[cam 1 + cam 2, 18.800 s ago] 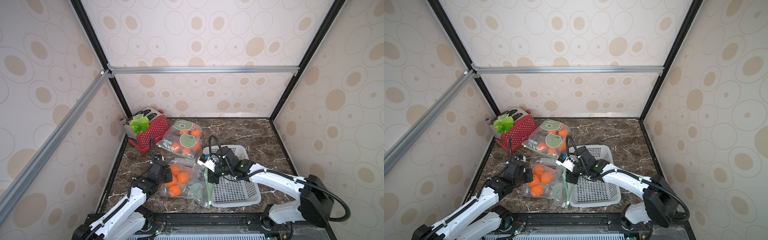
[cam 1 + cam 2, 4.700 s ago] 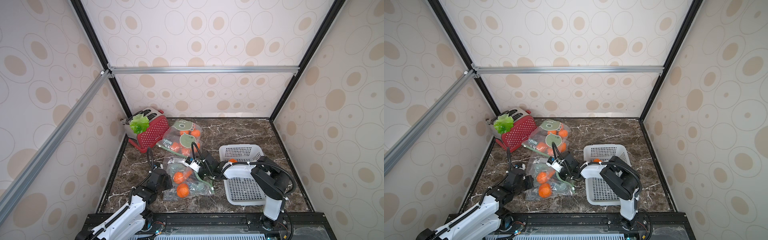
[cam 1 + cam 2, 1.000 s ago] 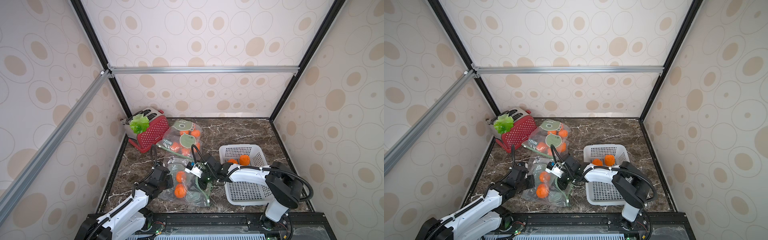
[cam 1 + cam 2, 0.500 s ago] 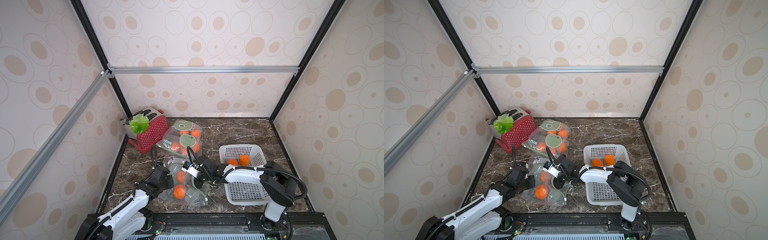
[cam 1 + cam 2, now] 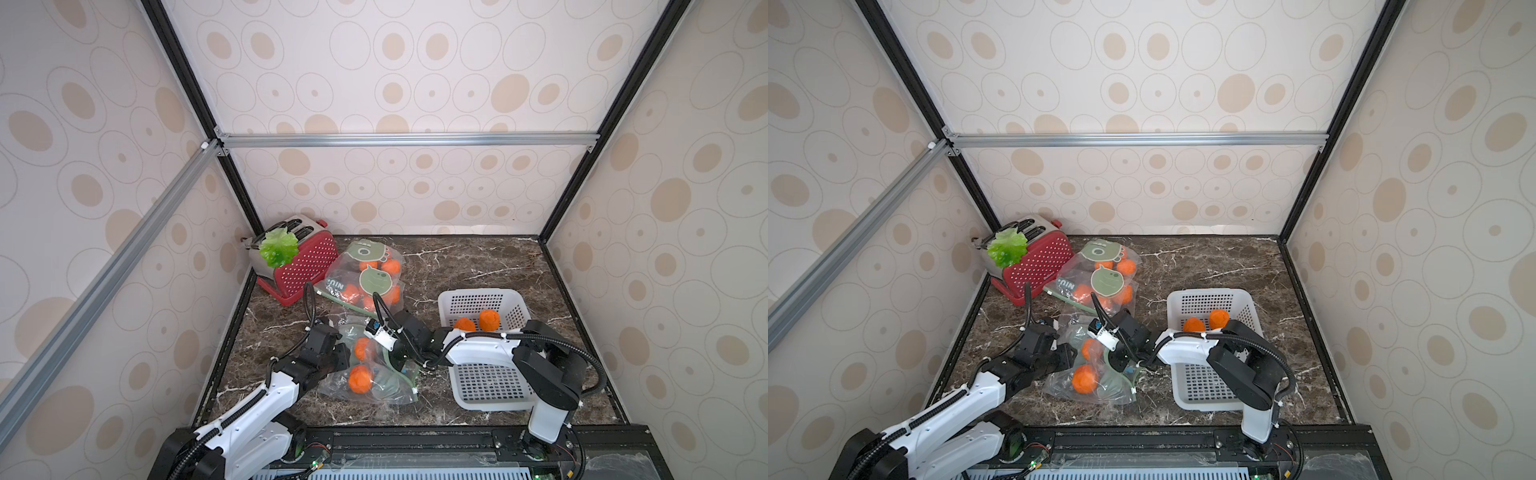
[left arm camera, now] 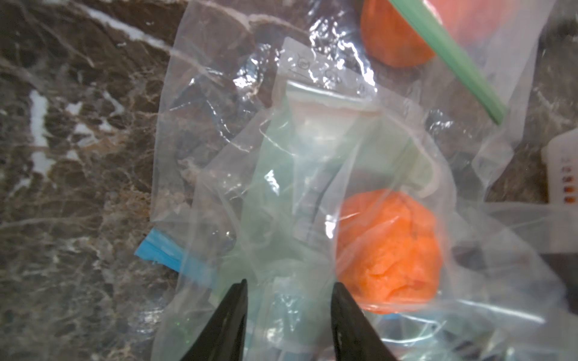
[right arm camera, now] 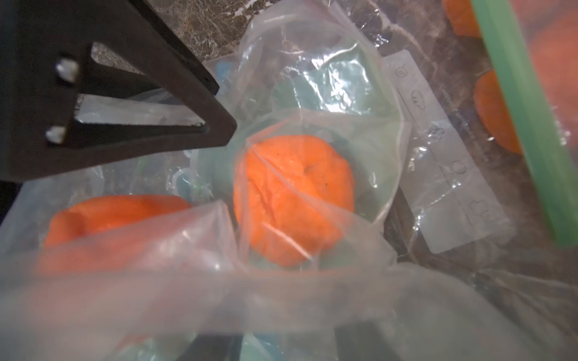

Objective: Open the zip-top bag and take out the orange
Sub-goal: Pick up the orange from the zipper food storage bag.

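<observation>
Lying on marble tabletop [image 5: 478, 266] btw dotted walls [image 5: 415, 83], zip-top bag [image 5: 386, 390] sits under spread left fingers [image 6: 225, 318]; right fingers [image 5: 398, 360]: at the same bag.

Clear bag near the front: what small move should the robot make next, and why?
Probably ease the right gripper forward into the bag toward the nearer orange: that orange lies just ahead of it under loose film, and the left gripper stands open, holding nothing.

Left arm [image 5: 257, 411] and right arm [image 5: 482, 351]: white shells, black joints. Black cables [image 5: 308, 299] loop off both wrists. Left end effector [image 6: 289, 300] has slim black tapered fingers.
</observation>
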You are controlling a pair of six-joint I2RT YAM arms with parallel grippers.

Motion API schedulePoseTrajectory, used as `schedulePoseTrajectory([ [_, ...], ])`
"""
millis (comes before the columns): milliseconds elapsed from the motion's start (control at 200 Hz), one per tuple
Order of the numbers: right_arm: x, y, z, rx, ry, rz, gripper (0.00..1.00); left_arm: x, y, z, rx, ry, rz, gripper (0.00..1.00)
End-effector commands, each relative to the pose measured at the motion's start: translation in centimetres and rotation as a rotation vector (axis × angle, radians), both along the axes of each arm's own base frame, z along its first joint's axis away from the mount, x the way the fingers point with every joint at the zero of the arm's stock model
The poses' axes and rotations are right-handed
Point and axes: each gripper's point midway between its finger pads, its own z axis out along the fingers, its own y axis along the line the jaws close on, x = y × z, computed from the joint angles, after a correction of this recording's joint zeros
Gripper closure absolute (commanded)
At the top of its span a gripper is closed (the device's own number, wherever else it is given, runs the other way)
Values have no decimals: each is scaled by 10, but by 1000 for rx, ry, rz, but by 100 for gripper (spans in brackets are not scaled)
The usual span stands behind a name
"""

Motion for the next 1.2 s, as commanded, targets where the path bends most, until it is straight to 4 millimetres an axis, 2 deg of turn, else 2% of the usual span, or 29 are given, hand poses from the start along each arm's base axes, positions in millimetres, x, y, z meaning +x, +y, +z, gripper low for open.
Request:
schedulePoseTrajectory([
  [0,7,5,4,12,-34,-1,52,9,7,20,51,-27,19,43],
  [80,5,4,4,17,-33,0,51,14,12,23,73,-51,40,36],
  [135,5,3,5,19,-33,2,50,18,9,23,67,-57,31,34],
  [285,5,2,5,28,-33,1,49,28,4,13,96,-30,9,36],
  [386,5,2,5,37,-24,1,49,35,-1,5,113,-6,-8,43],
  [486,4,2,3,38,-14,6,49,42,-12,0,71,-8,-37,53],
  [566,3,2,3,41,-13,8,49,45,-20,0,42,-10,-49,66],
  [636,3,1,3,47,-15,9,48,47,-23,-2,31,-7,-53,90],
  [676,3,1,1,50,-17,12,48,48,-25,-3,29,-4,-60,100],
  [781,6,-1,-1,49,-41,5,43,48,-28,-4,20,6,-75,100],
  [871,21,-9,-5,19,-91,-70,36,47,-29,-3,14,-1,-88,100],
  [956,34,-14,-6,18,-116,-123,33,45,-33,-4,-2,-2,-107,100],
  [1077,44,-9,-4,44,-128,-135,31,44,-44,-6,-49,2,-149,100],
  [1197,43,4,-2,81,-123,-102,29,43,-52,-11,-80,21,-177,100],
])
